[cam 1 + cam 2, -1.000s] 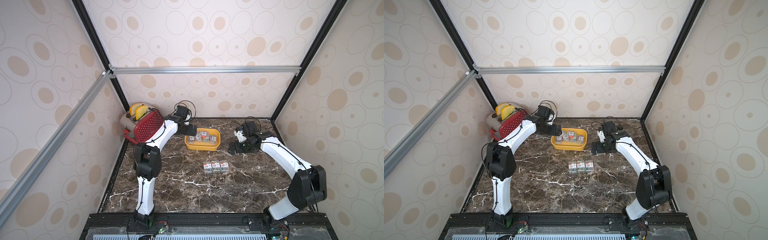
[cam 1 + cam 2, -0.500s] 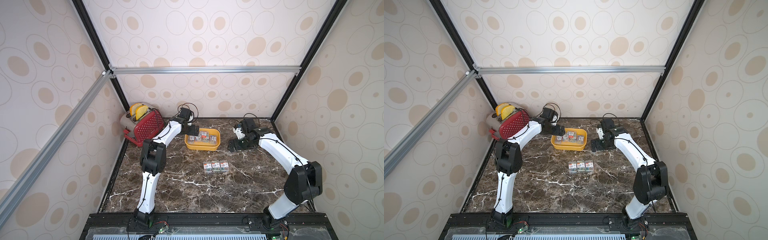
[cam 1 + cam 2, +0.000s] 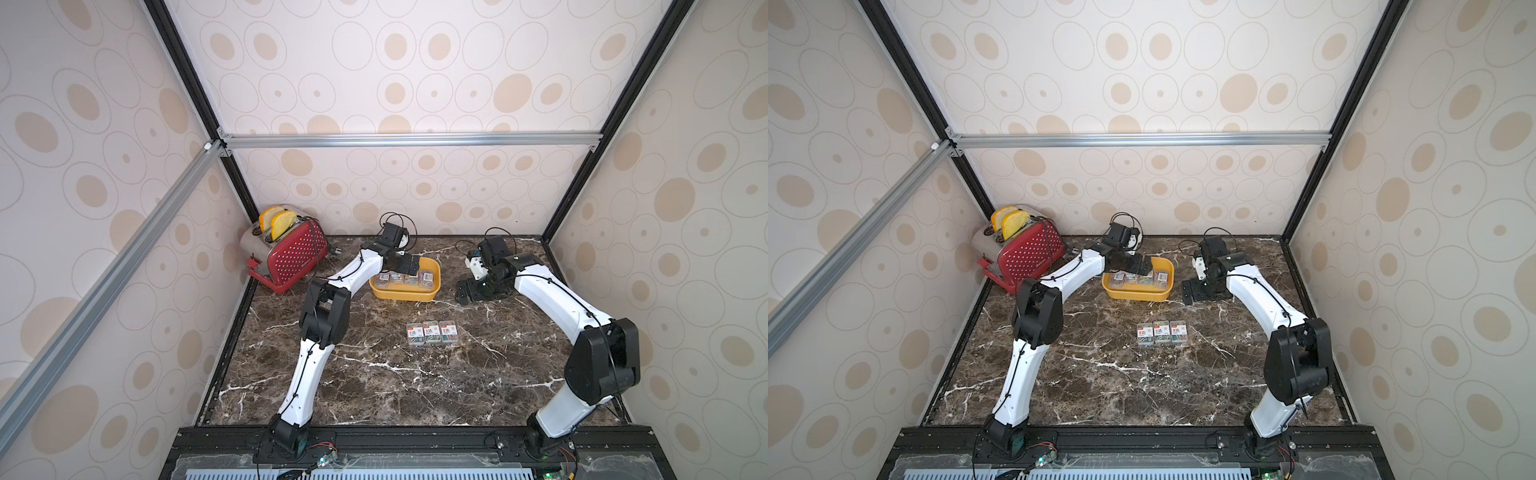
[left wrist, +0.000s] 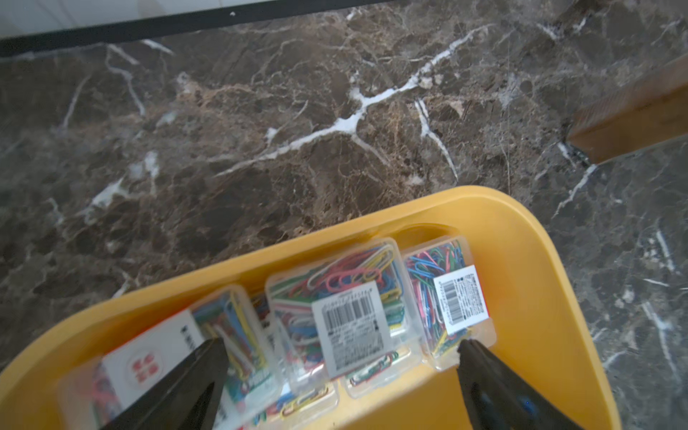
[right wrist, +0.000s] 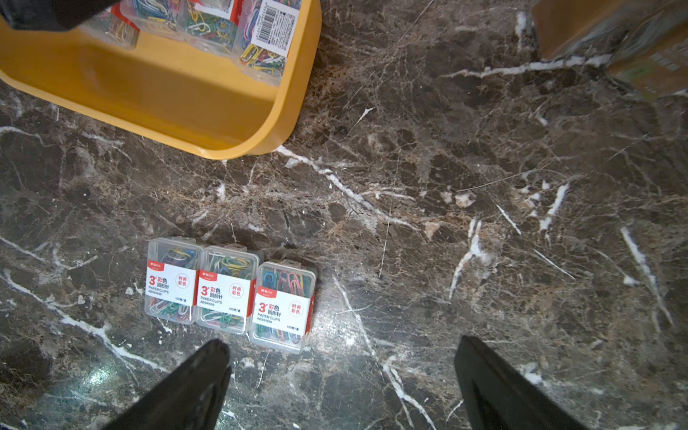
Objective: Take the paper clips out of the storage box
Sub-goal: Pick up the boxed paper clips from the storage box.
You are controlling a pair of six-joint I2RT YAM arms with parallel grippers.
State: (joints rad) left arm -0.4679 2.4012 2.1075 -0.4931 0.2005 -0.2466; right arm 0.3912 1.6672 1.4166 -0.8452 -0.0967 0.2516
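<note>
Dark brown marble tabletop (image 3: 374,374), veined in white, is enclosed by walls papered with beige ovals. Toward the back the yellow storage box (image 3: 405,296) is set. The boxes of paper clips (image 4: 350,316) not yet taken out are crowded along its far side. Several are tipped on edge or overlapped, so barcode labels are turned upward, and the near part of the tub floor is bare.

Three more clip boxes (image 5: 227,294) are laid flat on the marble in front of the tub, side by side and touching, with their red-and-white labels up. A tidy row is apparently being built so that room is left for the rest.

The left gripper (image 4: 340,348) is held over the tub's contents with its jaws spread fully wide and nothing grasped. Its tips are placed to either side of a barcode-labelled box, which is judged to be the next pick. Whether the tips touch any box cannot be told.

The right gripper (image 5: 340,344) is held over bare marble just to the right of the tub, equally wide open and empty, presumably so that the other arm is not obstructed.

A red toaster (image 3: 291,257) with two bread slices is placed in the back left corner, well apart from the work.
</note>
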